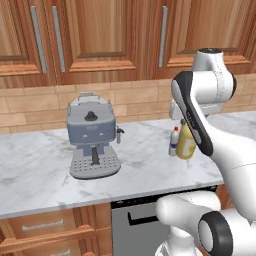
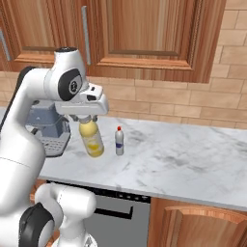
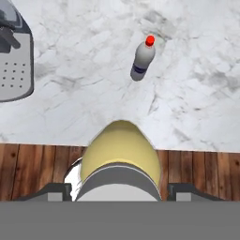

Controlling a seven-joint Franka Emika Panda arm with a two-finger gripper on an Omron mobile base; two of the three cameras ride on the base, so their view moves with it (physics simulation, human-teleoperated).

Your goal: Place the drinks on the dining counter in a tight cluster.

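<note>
Gripper [image 2: 89, 121] jaws clamped on the neck of the stout yellow bottle [image 2: 91, 139], which hangs lifted above the marble wall counter [image 2: 183, 164], cap up, its long axis tilted slightly off vertical with the base swinging right in the right base view. The small white bottle with red cap [image 2: 119, 141] stands upright just beside it; a grey espresso machine [image 1: 93, 135] sits well apart.

The yellow bottle [image 3: 121, 152] sits gripped between the two dark fingertips [image 3: 56, 191], its rounded body pointing away from the camera. Beyond it the white bottle with red cap [image 3: 142, 58] stands on the marble counter [image 3: 93, 70], with the grey coffee machine's drip tray [image 3: 14, 65] far off to that bottle's left.
</note>
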